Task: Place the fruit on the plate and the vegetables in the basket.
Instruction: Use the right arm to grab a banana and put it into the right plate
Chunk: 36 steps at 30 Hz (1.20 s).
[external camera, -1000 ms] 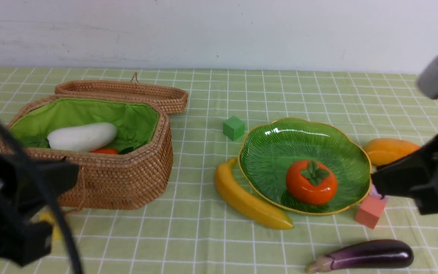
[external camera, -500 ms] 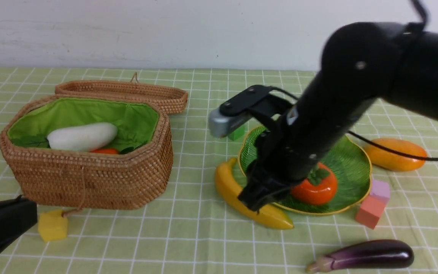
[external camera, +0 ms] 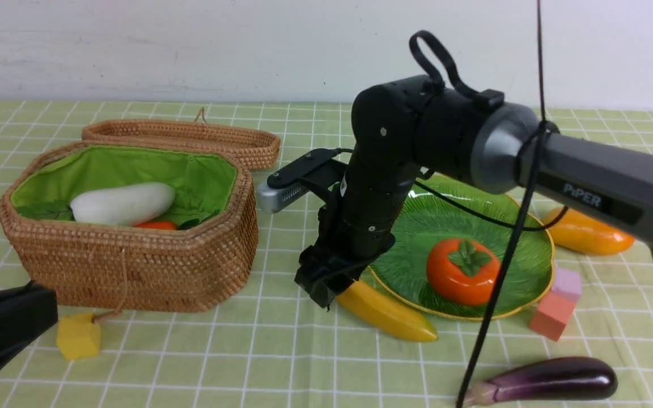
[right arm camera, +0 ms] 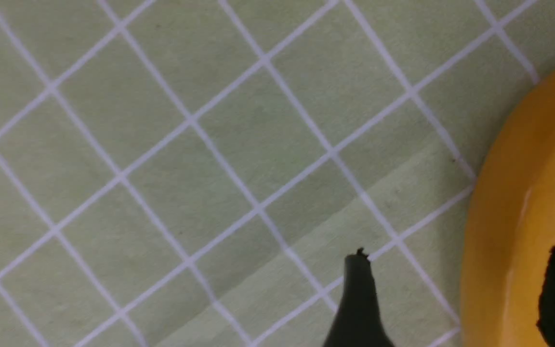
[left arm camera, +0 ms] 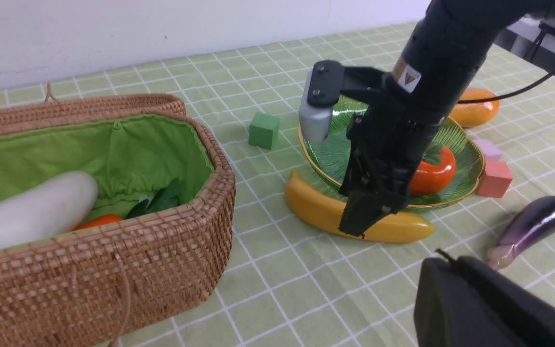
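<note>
The yellow banana (external camera: pixel 386 311) lies on the cloth along the near-left rim of the green plate (external camera: pixel 525 238), which holds the persimmon (external camera: pixel 462 271). My right gripper (external camera: pixel 323 294) is open and low over the banana's left end. In the right wrist view the banana (right arm camera: pixel 513 231) lies between its two fingers (right arm camera: pixel 359 299), unclamped. The mango (external camera: pixel 587 232) lies right of the plate and the eggplant (external camera: pixel 547 379) near the front. The basket (external camera: pixel 134 266) holds the white radish (external camera: pixel 122 203) and the carrot (external camera: pixel 156 225). My left gripper (left arm camera: pixel 451 260) is shut and empty at the front left.
Two pink cubes (external camera: pixel 553 314) sit at the plate's right front. A yellow cube (external camera: pixel 79 336) on a cord lies before the basket, whose lid (external camera: pixel 190 136) lies open behind it. A green cube (left arm camera: pixel 264 130) stands behind the banana. The right arm (external camera: pixel 530 153) reaches across above the plate.
The right arm swung in from the right edge across the plate and came down over the banana's left end, its jaws opening. The left arm shifted slightly to the bottom left corner.
</note>
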Motion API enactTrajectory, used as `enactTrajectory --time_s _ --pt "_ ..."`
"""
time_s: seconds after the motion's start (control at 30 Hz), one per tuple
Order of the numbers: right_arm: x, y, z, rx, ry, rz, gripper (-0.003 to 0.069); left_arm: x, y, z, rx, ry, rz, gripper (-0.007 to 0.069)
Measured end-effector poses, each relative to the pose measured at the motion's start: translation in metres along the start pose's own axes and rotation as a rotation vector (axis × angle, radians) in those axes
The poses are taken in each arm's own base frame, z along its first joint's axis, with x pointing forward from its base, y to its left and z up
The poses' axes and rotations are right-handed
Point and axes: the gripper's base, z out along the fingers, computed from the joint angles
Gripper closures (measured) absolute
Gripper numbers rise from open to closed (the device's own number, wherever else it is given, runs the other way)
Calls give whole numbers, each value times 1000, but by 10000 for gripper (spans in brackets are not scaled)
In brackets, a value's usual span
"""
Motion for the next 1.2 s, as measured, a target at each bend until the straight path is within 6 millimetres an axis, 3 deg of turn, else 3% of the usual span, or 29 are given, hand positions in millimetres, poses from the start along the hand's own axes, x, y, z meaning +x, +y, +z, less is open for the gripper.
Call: enactTrajectory --time_s 0.37,0.6,0.97,1.2 --pt "-3 -7 20 45 -12 -14 176 -6 -2 0 17 -68 -6 638" --pt "-4 -9 21 65 -26 -25 176 -16 -4 -2 39 -182 -7 638" --pt "-4 -14 22 111 -27 -5 176 -18 -4 -2 43 -198 -7 638" --pt "-1 -16 42 108 13 22 176 -17 -4 -2 41 -190 -7 638"
